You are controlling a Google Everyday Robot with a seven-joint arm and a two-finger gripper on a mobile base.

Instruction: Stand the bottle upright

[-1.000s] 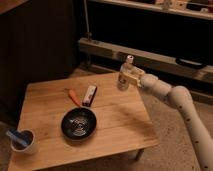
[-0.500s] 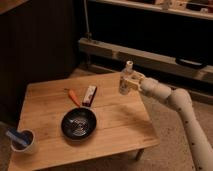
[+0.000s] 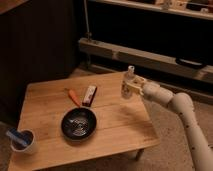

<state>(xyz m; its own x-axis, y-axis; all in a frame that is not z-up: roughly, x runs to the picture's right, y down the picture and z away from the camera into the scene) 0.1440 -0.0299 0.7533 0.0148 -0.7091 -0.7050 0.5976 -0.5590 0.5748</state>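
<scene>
Holding: my fingers [image 3: 129, 86] are shut tight on the bottle [image 3: 129, 81].
Bottle: it is up in the air, cap on top, over the far right edge of the bench [image 3: 117, 127].
Open room: bare wood lies below the bottle, along the right side of the bench.
Things on the bench: a black pan [image 3: 78, 123] sits in the middle; a red-and-white packet [image 3: 89, 95] and an orange carrot [image 3: 73, 95] lie behind it; a cup [image 3: 23, 141] stands at the near left corner.
Room: dark shelves [image 3: 150, 30] stand behind the bench.
</scene>
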